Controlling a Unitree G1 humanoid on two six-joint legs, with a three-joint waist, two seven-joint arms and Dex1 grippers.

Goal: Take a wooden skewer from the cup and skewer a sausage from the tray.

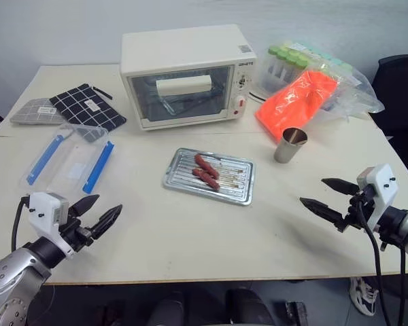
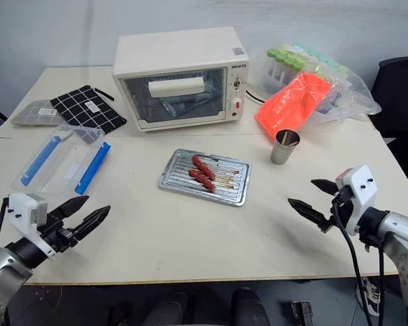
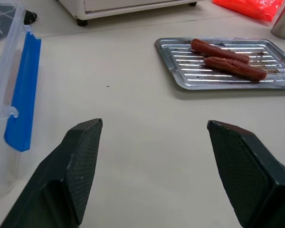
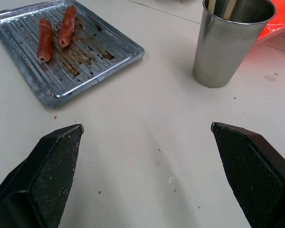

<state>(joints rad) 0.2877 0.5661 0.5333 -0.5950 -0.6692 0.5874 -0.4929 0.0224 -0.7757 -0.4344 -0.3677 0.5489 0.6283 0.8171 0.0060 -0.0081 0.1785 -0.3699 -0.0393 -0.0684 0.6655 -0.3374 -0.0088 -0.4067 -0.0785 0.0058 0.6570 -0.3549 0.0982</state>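
Two reddish-brown sausages (image 1: pixel 206 171) lay side by side on the silvery rimmed metal tray (image 1: pixel 241 191) mid-counter, with the shiny steel cup (image 1: pixel 290 145) just to its right. Both the left end effector (image 1: pixel 95 212) and the right end effector (image 1: pixel 330 195) hovered near the counter's front edge, fingers spread wide, holding nothing.

In the right wrist view the cup (image 4: pixel 232 40) is cut off at its rim, so only short pale stubs of the wooden skewer (image 4: pixel 229 8) show inside. The clear plastic box (image 3: pixel 7 99) runs off the left wrist view. Lettering on the toaster oven (image 1: pixel 183 75) near the table's far edge is too small to read.
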